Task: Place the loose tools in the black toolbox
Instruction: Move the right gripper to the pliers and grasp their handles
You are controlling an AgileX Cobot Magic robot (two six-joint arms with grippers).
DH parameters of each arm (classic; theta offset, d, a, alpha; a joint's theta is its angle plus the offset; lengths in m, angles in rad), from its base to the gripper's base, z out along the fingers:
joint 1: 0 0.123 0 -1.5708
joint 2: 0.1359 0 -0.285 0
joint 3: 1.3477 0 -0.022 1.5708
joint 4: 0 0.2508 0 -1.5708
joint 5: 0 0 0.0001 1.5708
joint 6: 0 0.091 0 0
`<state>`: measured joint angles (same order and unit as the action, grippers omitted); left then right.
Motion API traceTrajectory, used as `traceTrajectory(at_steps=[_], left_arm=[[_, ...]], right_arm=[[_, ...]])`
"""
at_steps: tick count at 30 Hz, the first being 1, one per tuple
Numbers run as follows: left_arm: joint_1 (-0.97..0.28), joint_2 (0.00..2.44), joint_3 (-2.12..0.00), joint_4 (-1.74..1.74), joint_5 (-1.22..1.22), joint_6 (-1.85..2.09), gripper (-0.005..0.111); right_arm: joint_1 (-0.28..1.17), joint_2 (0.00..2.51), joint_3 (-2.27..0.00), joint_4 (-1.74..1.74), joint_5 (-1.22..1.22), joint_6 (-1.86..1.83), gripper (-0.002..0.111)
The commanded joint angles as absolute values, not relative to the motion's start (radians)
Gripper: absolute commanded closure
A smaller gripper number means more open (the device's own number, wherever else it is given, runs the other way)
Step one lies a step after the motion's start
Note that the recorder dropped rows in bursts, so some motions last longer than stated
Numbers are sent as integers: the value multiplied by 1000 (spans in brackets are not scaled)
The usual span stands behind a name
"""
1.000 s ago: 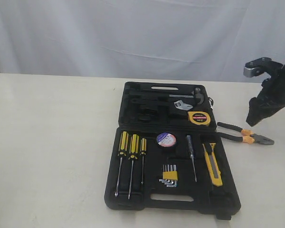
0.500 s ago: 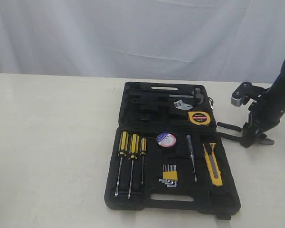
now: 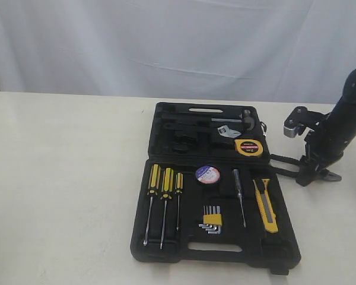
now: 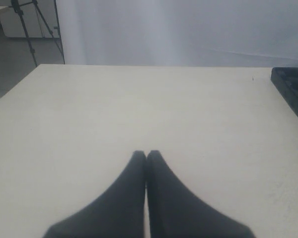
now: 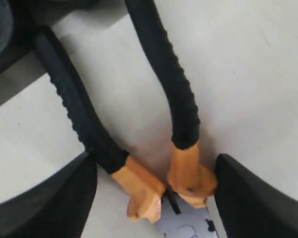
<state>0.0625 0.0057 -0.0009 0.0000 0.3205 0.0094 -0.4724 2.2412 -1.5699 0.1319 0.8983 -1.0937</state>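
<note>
Pale counter: tape measure, tape roll and knife lie in the toolbox; only the pliers are outside, right hand spread astride them, left hand pinched together.

pliers on table right of toolbox, tape measure, tape roll, knife inside

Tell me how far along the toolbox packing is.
Done: the tape measure, tape roll and utility knife lie in the black toolbox. In hand: the right gripper is down over the pliers on the table beside the toolbox, open and straddling the orange handle ends, not gripping yet. Left: grip the pliers and move them into the toolbox.
</note>
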Motion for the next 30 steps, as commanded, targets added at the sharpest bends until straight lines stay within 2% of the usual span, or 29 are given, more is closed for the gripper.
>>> traceTrajectory(at_steps=[1,4,6,8,9,20,30], left_arm=[[57,0,0,0,319,7,107],[57,0,0,0,319,7,107],[57,0,0,0,319,7,107],[57,0,0,0,319,7,107],[57,0,0,0,319,7,107],[57,0,0,0,319,7,107],[57,0,0,0,319,7,107]], right_arm=[[-472,2263,-1564,45,938,-1083,64],[-474,2264,-1564,50,948,-1056,66],[-474,2264,-1564,50,950,-1052,80],[-472,2264,-1564,50,955,-1052,105],[-472,2264,-1564,50,958,-1052,108],[-472,2260,-1569,-9,957,-883,109],[-472,2262,-1569,0,1005,-972,109]])
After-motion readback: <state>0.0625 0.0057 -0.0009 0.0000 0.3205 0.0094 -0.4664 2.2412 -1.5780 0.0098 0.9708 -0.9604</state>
